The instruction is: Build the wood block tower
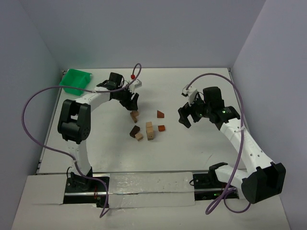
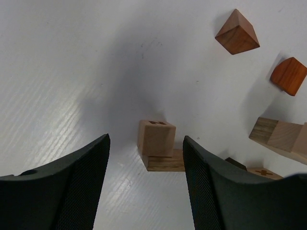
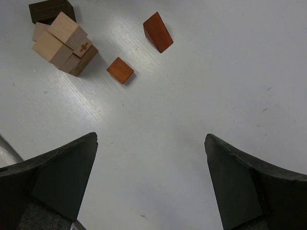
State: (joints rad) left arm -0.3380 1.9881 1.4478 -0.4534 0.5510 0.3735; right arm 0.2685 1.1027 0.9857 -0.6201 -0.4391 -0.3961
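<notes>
The white tabletop carries everything. The left arm rises from its base at the near edge, folds at a raised elbow, and stretches its forearm rightward toward the middle. The right arm bends at an elbow out near the right edge and reaches its forearm back inward and away from the base. A green bin sits in the far left corner, well apart from the blocks.

The left hand points down with its fingers partly spread on either side of a tan cube. They do not touch it and hold nothing. The cube rests on a flat tan piece. The right hand is spread wide and empty, hovering over bare tabletop to the right of the blocks.

The tower is a short stack of tan blocks at the centre of the tabletop, between the two hands. Just beside it lie a dark brown block and a loose tan block on its left, a reddish cube on its right, and a reddish wedge beyond that.

One stacked block carries a small brown cross mark.
</notes>
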